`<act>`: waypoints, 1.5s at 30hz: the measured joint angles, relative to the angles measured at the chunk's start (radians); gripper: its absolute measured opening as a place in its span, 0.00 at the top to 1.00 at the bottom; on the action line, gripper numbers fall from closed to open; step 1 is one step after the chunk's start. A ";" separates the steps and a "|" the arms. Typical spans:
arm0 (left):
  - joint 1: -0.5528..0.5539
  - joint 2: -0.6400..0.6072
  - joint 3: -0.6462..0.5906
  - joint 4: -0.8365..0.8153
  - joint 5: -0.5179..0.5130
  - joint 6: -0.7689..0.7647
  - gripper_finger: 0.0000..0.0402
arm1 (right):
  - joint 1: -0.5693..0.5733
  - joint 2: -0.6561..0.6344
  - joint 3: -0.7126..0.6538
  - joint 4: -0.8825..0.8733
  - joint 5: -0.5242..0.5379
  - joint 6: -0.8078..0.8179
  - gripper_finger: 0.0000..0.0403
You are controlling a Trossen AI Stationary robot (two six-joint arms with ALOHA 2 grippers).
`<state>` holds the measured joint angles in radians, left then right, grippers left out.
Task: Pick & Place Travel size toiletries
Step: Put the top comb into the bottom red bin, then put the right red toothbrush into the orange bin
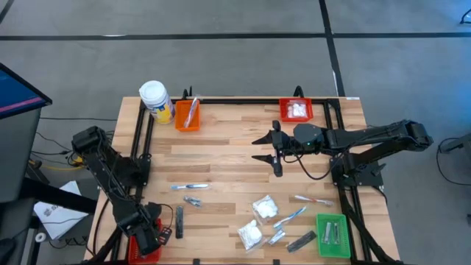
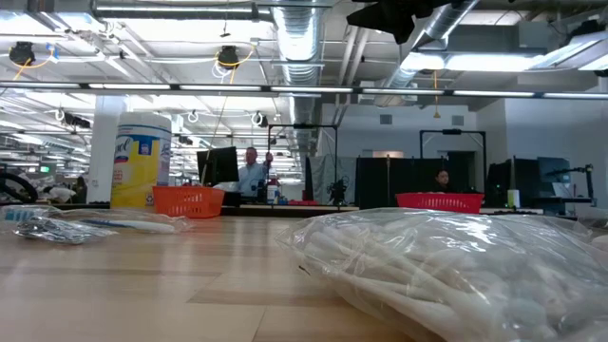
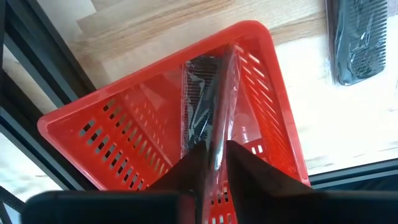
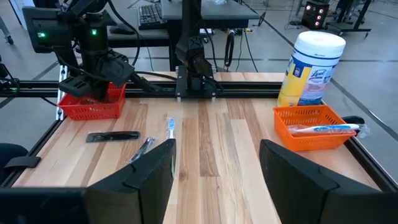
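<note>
Left wrist view looks straight down into the red bin (image 3: 124,143) at the table's near-left corner, where the left gripper (image 3: 214,158) has a wrapped dark comb (image 3: 208,112) between its fingertips; whether the fingers are pinching it or just letting go I cannot tell, but the comb stands tilted with its far end against the bin's corner, which suits a drop into that bin. A second dark comb (image 3: 357,40) lies on the wood just beside the bin, probably next for the same place. From the high view the sorting looks to run by kind: a toothbrush (image 4: 326,129) rests in the orange bin (image 1: 187,115) next to the wipes jar (image 1: 156,98), white packets sit in the far red bin (image 1: 296,110), and silvery sachets in the green bin (image 1: 333,235). More items are loose on the table: puffy white packets (image 1: 263,207), toothbrushes (image 1: 190,187) and a grey bar (image 1: 301,241), so the task seems well short of done. The right gripper (image 1: 272,151) hangs over the bare middle of the table with its fingers spread and nothing between them, apparently waiting clear of the left arm's work
</note>
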<state>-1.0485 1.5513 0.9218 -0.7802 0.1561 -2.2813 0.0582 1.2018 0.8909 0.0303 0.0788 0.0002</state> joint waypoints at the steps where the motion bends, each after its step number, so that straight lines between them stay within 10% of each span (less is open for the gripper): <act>1: 0.000 0.000 0.000 0.000 0.000 -0.001 0.85 | 0.000 0.000 0.000 0.000 0.000 0.000 0.44; 19: 0.001 -0.045 0.024 0.037 0.061 -0.024 0.82 | 0.000 0.000 0.000 0.000 0.000 0.000 0.44; 45: 0.000 -0.109 0.026 0.152 -0.272 0.114 0.85 | 0.000 0.000 0.000 -0.001 0.000 0.000 0.44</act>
<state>-1.0481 1.4425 0.9482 -0.6282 -0.1156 -2.1670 0.0578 1.2018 0.8909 0.0292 0.0791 -0.0002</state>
